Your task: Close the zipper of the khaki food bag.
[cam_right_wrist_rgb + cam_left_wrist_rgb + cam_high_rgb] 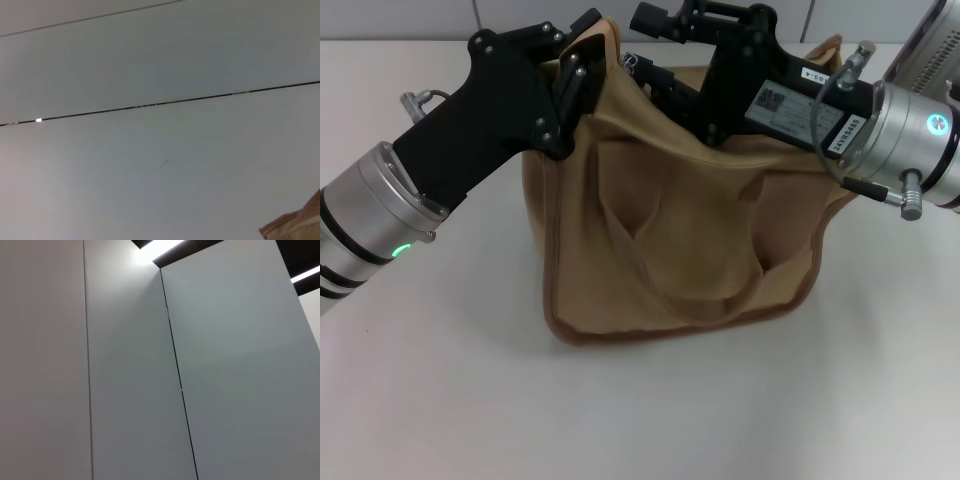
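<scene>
The khaki food bag (670, 230) stands slumped in the middle of the white table, its front pocket and a strap handle (650, 270) facing me. My left gripper (580, 75) is at the bag's top left corner and is shut on the canvas edge there, holding it up. My right gripper (645, 62) reaches in from the right along the bag's top. A small silvery pull tab of the zipper (632, 62) shows at its tip. The zipper line itself is hidden behind the grippers. A scrap of khaki canvas (295, 227) shows in the right wrist view.
The white table (440, 380) runs around the bag on all sides. A pale tiled wall (420, 18) stands behind it. The left wrist view shows grey panels and bright strip lights.
</scene>
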Controlling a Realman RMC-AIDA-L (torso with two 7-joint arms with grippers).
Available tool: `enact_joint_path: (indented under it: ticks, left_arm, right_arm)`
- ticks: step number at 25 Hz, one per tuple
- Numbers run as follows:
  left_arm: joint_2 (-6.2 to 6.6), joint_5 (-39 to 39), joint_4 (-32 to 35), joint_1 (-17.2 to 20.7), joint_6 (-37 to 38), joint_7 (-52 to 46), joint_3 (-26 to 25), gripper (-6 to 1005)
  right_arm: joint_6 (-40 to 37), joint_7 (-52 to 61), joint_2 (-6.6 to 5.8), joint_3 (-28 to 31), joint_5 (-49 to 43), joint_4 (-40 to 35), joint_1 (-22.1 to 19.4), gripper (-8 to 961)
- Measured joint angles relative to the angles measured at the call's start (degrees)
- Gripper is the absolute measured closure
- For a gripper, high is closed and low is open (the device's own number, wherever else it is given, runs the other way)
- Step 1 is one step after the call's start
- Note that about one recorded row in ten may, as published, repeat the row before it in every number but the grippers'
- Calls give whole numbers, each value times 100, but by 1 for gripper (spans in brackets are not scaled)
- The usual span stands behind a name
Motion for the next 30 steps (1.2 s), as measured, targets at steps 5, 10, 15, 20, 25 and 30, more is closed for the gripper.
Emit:
enact_joint_path:
  ticks: [5, 10, 15, 20, 25, 30]
  left_arm:
    - [0, 3, 0, 0, 0, 1, -11, 973]
    - [0, 5, 20, -36, 25, -31, -29, 973]
    - [0, 3, 4, -80, 29, -26, -14, 973]
    - [1, -6, 1, -86, 23, 2, -18, 973]
    - [0, -5, 1, -73, 5, 8, -34, 973]
    - [1, -15, 1, -82, -26, 14, -36, 973]
  right_arm:
    - [131, 38, 0, -105, -4, 26, -64, 500]
    - [201, 26, -5, -102, 20, 33, -124, 503]
    - [206, 13, 1, -124, 19, 36, -38, 507]
    - [196, 11, 8, -131, 5, 36, 37, 510]
    - [163, 37, 10, -136, -5, 36, -7, 513]
    - [45, 59, 8, -138, -10, 48, 27, 516]
